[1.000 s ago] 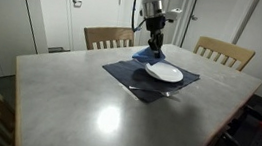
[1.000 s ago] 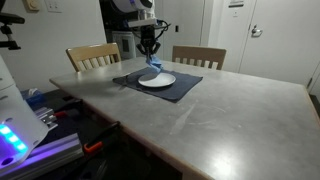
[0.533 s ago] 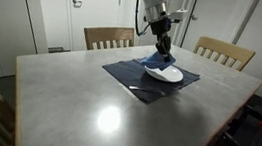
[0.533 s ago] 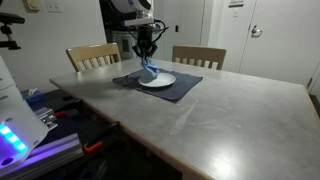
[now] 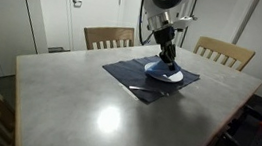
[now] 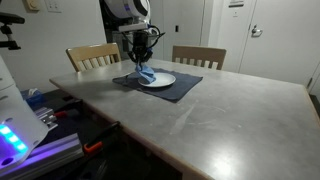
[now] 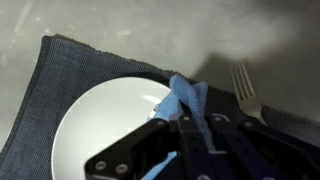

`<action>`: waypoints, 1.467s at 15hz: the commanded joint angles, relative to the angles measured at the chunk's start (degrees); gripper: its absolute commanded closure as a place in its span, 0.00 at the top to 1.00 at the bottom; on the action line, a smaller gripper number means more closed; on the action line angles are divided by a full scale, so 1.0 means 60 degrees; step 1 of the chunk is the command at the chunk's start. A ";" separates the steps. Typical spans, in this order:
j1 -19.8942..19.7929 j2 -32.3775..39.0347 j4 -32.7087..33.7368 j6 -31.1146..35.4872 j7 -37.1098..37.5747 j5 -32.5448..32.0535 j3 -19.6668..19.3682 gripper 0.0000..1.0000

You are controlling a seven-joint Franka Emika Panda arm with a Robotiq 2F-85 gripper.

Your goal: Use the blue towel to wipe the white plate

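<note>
The white plate (image 7: 105, 130) lies on a dark blue placemat (image 7: 60, 70); it shows in both exterior views (image 5: 168, 76) (image 6: 158, 80). My gripper (image 7: 185, 125) is shut on the blue towel (image 7: 187, 100), which hangs down and touches the plate's right rim. In the exterior views the gripper (image 5: 165, 57) (image 6: 146, 66) hovers just above the plate with the towel (image 5: 164, 68) (image 6: 147, 76) draped onto it.
A silver fork (image 7: 245, 92) lies on the placemat right of the plate. The placemat (image 5: 131, 75) (image 6: 180, 90) sits on a grey table (image 5: 87, 103). Wooden chairs (image 5: 108, 37) (image 5: 224, 52) stand behind the table.
My gripper has carried the towel from the placemat edge beside the plate onto the plate, and has lowered it onto the rim.
</note>
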 commanded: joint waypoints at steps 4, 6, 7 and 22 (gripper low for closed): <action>-0.0256 0.0160 -0.0148 0.0273 0.0121 0.0238 -0.0003 0.03; -0.0322 0.0308 -0.0029 0.0382 0.0000 0.0306 0.0014 0.03; -0.0382 0.0495 0.0109 0.0537 -0.0183 0.0358 0.0050 0.03; -0.0757 0.1021 0.0257 0.1344 -0.0982 0.1165 0.0062 0.03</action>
